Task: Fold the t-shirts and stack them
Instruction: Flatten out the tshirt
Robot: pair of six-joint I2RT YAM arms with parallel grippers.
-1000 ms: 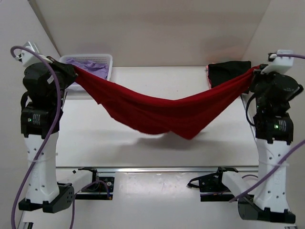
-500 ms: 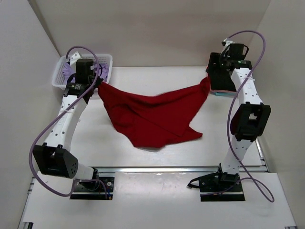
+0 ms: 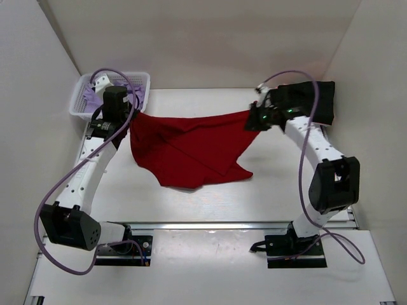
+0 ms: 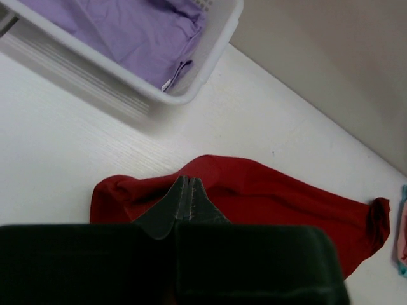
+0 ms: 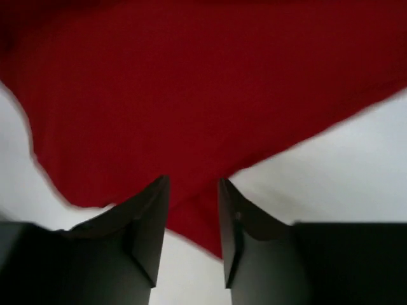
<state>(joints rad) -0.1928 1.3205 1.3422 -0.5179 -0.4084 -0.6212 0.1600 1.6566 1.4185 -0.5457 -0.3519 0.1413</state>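
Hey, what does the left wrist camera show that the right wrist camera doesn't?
Only the left wrist view: the white basket holding a lavender shirt, a sliver of pink cloth at the right edge, and the left gripper shut on the red shirt.

Only the right wrist view: the right gripper, its jaws apart, with red cloth filling most of the picture.

Both: the red shirt over the white table.
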